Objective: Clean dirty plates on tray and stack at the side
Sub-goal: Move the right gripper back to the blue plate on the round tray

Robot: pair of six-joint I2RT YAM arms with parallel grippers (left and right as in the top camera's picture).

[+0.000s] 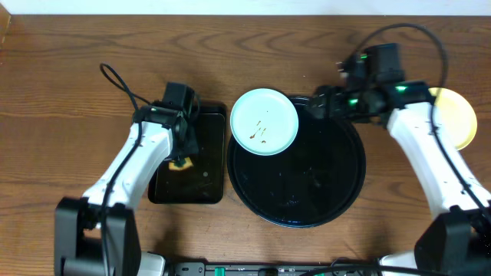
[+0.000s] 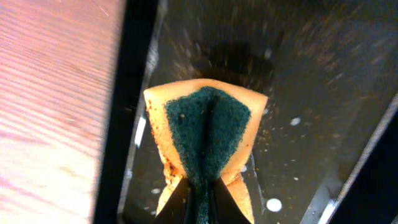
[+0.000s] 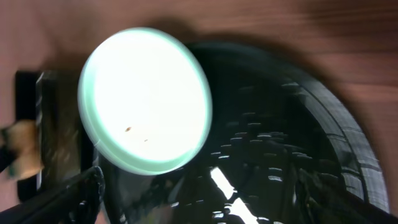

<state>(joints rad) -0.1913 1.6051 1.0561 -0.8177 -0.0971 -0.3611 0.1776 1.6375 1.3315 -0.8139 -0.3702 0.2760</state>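
One pale mint-green plate [image 1: 265, 123] with brown smears lies on the upper left of the round black tray [image 1: 337, 192], overhanging its rim. It also shows in the right wrist view [image 3: 146, 118]. A pale yellow plate [image 1: 458, 115] lies on the bare wood at the far right, partly hidden by my right arm. No second mint plate shows. My right gripper [image 1: 308, 107] is open and empty just right of the mint plate, its fingers spread wide [image 3: 205, 208]. My left gripper [image 1: 182, 153] is shut on a yellow sponge with a green pad [image 2: 208, 134] over the rectangular tray.
The smaller rectangular black tray [image 1: 207, 184] lies left of the round tray, wet and flecked with crumbs [image 2: 311, 93]. Bare wood tabletop [image 1: 61, 92] spreads to the left and along the back.
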